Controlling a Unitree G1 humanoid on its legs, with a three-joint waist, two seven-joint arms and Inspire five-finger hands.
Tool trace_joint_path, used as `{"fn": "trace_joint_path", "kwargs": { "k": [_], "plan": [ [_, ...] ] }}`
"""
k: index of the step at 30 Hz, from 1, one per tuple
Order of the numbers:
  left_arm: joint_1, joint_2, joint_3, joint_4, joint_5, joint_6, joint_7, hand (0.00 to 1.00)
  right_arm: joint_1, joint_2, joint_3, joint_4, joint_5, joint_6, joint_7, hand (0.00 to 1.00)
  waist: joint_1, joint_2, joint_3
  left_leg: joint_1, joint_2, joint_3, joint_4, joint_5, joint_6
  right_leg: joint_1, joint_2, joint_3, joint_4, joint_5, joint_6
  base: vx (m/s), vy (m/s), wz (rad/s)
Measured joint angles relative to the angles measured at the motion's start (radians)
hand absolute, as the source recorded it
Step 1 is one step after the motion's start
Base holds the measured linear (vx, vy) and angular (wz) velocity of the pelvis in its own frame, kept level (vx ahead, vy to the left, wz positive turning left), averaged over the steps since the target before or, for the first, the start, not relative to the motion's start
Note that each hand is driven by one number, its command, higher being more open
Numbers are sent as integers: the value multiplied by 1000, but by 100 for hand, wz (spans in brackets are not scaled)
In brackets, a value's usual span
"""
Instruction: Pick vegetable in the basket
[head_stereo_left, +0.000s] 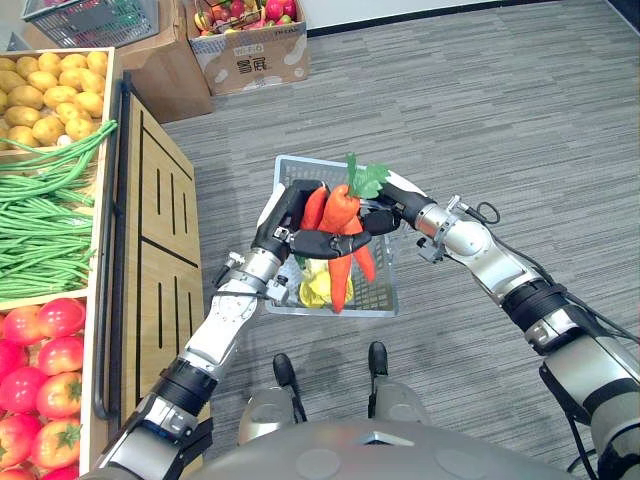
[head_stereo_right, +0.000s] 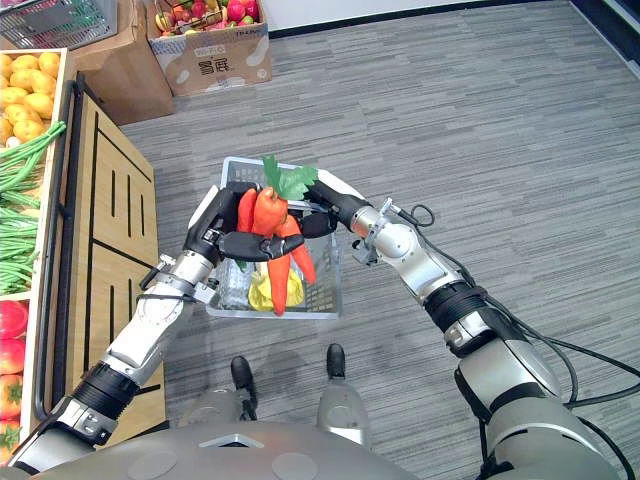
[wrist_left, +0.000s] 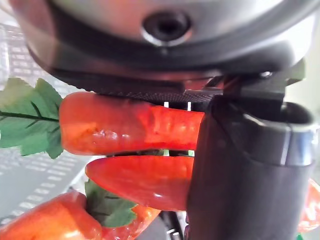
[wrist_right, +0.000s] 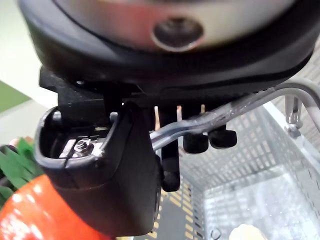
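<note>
Carrots (head_stereo_left: 340, 212) are bunched in the left hand (head_stereo_left: 283, 222), whose fingers (head_stereo_left: 322, 243) curl across the middle of the bunch and grip it. The left wrist view shows one carrot pressed against the palm, with the dark thumb (wrist_left: 240, 175) crossing in front. A smooth red piece (wrist_left: 145, 180) lies between the orange ones.

The bunch is held over the open top of the grey mesh basket (head_stereo_left: 300, 165). Its long axis runs away from the robot: the green leaves (head_stereo_left: 368, 180) are at the far, upper end, and the pointed tips hang down on the near side towards the basket's near rim. I cannot tell whether the tips touch the mesh.

The right hand (head_stereo_left: 392, 210) is just beside the leaves at the basket's right side. In its wrist view its fingers (wrist_right: 195, 142) are open and not closed round the wire handle (wrist_right: 225, 112). A yellow item (head_stereo_left: 318, 288) lies inside the basket, under the carrots.

To the left is a wooden stand (head_stereo_left: 160, 230) with potatoes (head_stereo_left: 45, 95), green beans (head_stereo_left: 40, 215) and tomatoes (head_stereo_left: 45, 360).
</note>
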Motion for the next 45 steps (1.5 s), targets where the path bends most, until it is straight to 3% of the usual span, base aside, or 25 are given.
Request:
{"fn": "trace_joint_path", "kwargs": {
  "k": [13, 23, 29, 45],
  "plan": [
    [0, -10, 44, -21, -24, 0, 30, 0, 36, 34, 0, 29, -1, 10, 0, 0, -4, -28, -17, 0, 0, -1, 0, 3, 0, 0, 0, -2, 0, 0, 0, 0, 0, 0],
    [-2, -39, 66, 40, 169, 0, 68, 0, 47, 39, -1, 29, 0, 10, 0, 0, -1, -40, -17, -16, 0, -1, 1, 4, 0, -17, 0, -2, 0, -1, -1, 0, 0, 0],
    [-5, -44, 70, 94, 192, -1, 78, 0, 47, 39, -1, 29, -1, 13, 2, 0, -2, -49, -16, -18, 0, -1, 3, 5, 0, -18, 1, -2, 0, 0, -1, 0, 0, 0],
    [-3, -46, 83, 116, 230, -19, 45, 0, 47, 30, -1, 29, -1, 14, 8, 0, -9, -50, -15, -18, 0, -1, 2, 4, -1, -19, 1, 0, 0, 0, -1, 0, 0, 0]
  ]
}}
